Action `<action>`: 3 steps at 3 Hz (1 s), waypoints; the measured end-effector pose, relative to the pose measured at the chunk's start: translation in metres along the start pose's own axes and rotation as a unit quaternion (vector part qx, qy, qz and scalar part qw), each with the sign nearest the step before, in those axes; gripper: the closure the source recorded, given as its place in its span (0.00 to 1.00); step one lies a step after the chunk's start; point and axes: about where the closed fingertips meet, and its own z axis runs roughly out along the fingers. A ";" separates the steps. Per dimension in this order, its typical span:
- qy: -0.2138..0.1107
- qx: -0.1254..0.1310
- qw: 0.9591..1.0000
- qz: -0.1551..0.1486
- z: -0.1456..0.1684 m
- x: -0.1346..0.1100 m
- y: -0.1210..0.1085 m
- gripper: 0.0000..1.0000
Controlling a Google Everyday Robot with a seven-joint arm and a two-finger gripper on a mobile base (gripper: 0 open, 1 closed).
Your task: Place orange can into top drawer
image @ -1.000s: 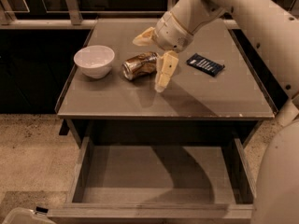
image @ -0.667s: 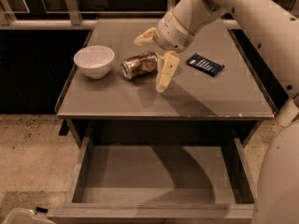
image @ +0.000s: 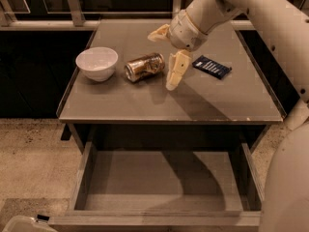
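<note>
The orange can [image: 144, 66] lies on its side on the tabletop [image: 145, 100], right of the white bowl. My gripper [image: 163, 57] is open just to the can's right. One cream finger [image: 175, 70] points down at the near side and the other finger [image: 158, 33] reaches out behind the can. The can is not between the fingers' tips and is not held. The top drawer [image: 164, 180] is pulled open below the table's front edge and is empty.
A white bowl [image: 97, 63] stands left of the can. A flat dark blue packet [image: 212, 66] lies right of the gripper. My arm [image: 251, 13] comes in from the upper right. A railing runs behind the table.
</note>
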 end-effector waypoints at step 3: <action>-0.051 0.007 0.999 0.011 0.032 0.042 -0.039 0.00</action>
